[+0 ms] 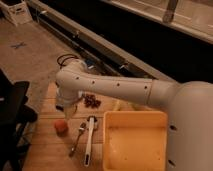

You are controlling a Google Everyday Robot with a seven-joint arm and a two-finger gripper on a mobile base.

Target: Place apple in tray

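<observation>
Small orange-red apple (61, 126) on a wooden table (47, 152), with the robot's tool (66, 111) just above it and a yellow tray (134, 115) off to the right.

The apple lies near the table's left edge, outside the tray and apart from it. The tool hangs just above the apple, slightly to its right; whether it is released or clenched cannot be told. Right of the apple lie a metal spoon (77, 140) and a white-handled utensil (89, 141), side by side, between apple and tray. A dark reddish bunch of berries (91, 101) lies behind them, near the tool. The white arm (115, 90) reaches in from the right.
</observation>
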